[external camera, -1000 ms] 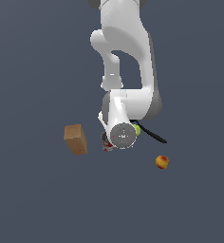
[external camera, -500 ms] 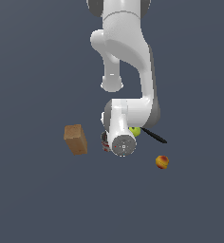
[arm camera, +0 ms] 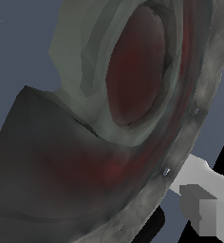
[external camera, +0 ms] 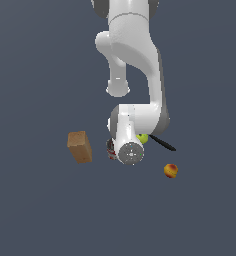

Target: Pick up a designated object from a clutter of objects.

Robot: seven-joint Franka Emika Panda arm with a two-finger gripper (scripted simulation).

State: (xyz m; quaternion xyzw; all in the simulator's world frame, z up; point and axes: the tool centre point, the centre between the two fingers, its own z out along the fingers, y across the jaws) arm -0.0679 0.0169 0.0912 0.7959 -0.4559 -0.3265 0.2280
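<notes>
Lower now than a second ago, the arm's wrist covers the clutter beside the red-labelled can (external camera: pixel 110 148); the end effector's opening cannot be told, purple cup unseen.

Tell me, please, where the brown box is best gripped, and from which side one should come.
Probably the upper part of the brown box, across its two narrower side faces, coming down from above. It stands on end with flat sides, and it is apart from the can and the arm, so nothing seems to crowd its top.
</notes>
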